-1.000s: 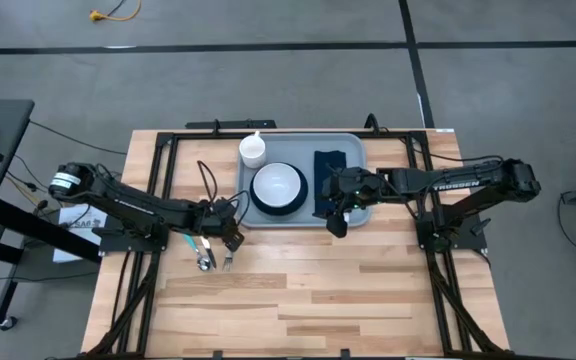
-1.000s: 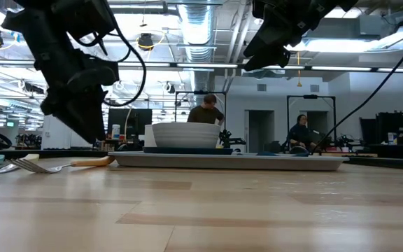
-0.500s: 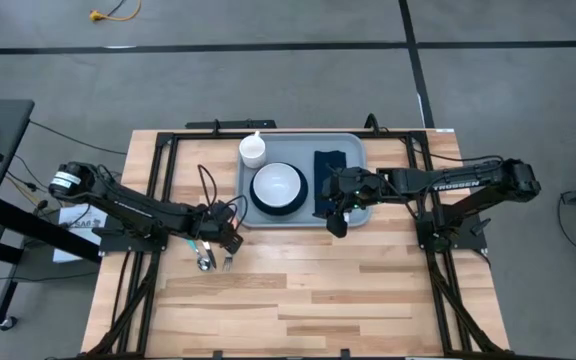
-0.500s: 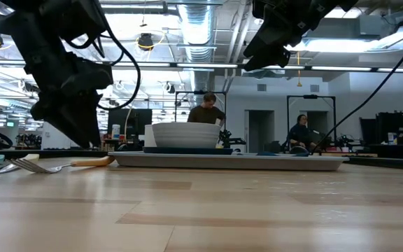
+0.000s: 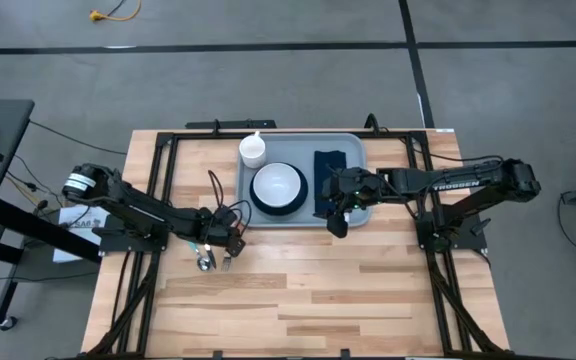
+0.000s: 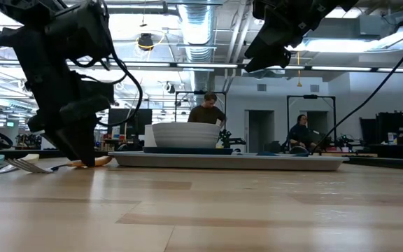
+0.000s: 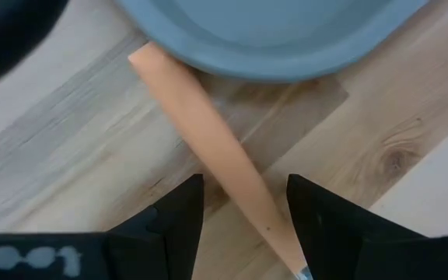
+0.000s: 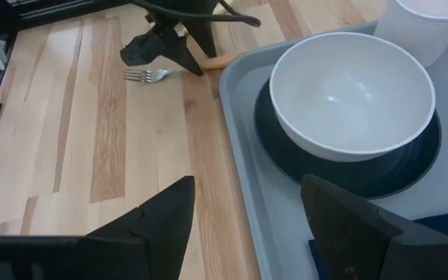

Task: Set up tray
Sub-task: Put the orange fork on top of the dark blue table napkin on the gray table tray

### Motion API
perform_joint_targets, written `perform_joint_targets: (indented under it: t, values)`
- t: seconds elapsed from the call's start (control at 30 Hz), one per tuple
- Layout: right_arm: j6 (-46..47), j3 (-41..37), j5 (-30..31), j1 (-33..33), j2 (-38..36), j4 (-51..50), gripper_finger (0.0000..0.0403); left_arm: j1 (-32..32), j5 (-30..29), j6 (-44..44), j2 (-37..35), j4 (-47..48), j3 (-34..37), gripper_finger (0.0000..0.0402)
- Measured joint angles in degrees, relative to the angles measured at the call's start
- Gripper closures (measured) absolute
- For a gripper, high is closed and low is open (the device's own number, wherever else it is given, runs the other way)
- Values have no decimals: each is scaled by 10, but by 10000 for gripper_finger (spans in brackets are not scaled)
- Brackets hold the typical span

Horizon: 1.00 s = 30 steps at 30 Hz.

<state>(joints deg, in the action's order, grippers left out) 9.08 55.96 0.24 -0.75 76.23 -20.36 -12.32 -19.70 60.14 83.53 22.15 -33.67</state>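
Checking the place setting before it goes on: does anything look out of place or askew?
Mostly tidy: bowl on plate, cup and napkin sit on the tray. Only the cutlery lies off the tray, on the table, a fork handle between the left tool's open fingers.

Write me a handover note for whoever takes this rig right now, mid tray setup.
Left gripper: jaws open, straddling the tan-handled fork on the wooden table by the tray's near-left corner; not gripped yet.
Right gripper: jaws open, empty, hovering over the tray's near edge.
Done: the light blue-grey plastic tray holds a white bowl on a dark round plate, a white cup and a dark navy napkin.
Left: fork and the cutlery beside it are off the tray.
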Motion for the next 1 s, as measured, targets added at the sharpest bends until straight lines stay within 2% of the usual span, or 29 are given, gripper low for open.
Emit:
perform_joint_targets:
  t: [0.37, 0.73, 1.0]
  values:
    - [0, 0, 0, 0, 0, -2, 172, 0, 0, -4, 4, 16, -1, 232]
    - [0, 0, -1, 0, 0, -2, 172, -17, 30, -4, 3, 29, -1, 312]
    - [0, 0, -2, 0, 0, -2, 172, -27, 44, -5, 3, 29, -1, 345]
